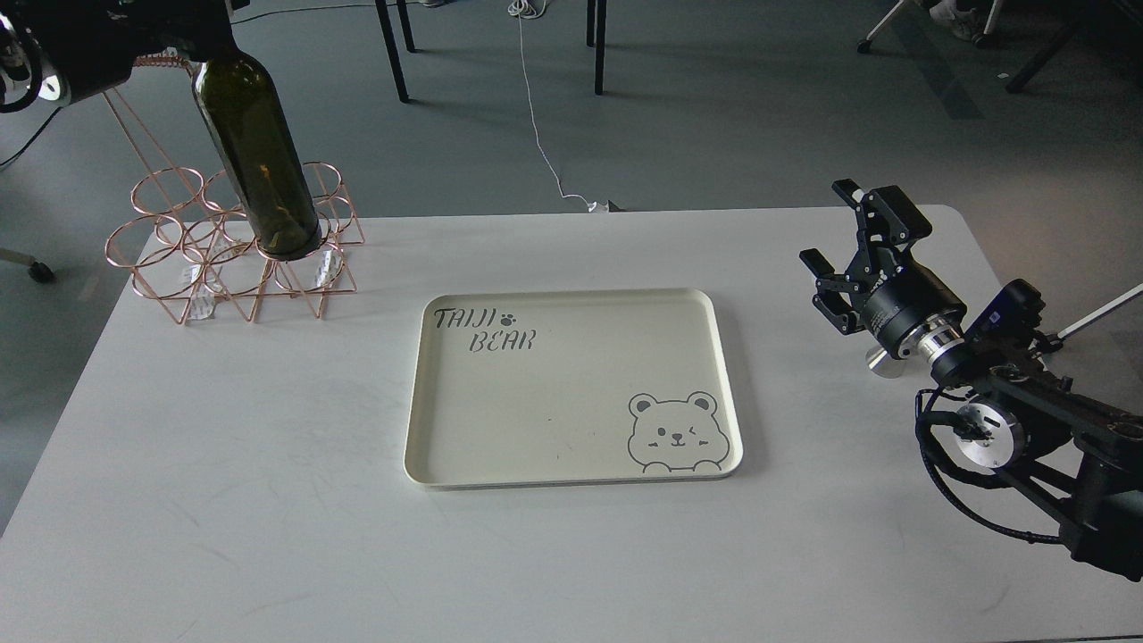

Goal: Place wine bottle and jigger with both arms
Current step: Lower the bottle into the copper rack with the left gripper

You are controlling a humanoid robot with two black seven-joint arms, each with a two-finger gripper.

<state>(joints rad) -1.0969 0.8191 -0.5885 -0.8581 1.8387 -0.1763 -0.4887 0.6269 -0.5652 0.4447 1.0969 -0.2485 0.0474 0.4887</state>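
Note:
The dark olive-green wine bottle (259,161) hangs tilted at the far left, its neck hidden in my left gripper (192,45), a dark mass at the top-left corner. The bottle's base sits in or just above a front ring of the copper wire rack (179,268); I cannot tell if it rests there. My right gripper (846,234) is open and empty above the table's right side. Only a silver bit of the jigger (879,361) shows on the table, just behind and below the right wrist.
A cream tray (571,473) with a bear drawing and "TAIJI BEAR" lettering lies at the middle of the white table (268,518). The rack stands at the far left corner. Chair legs and a white cable are on the floor beyond the table.

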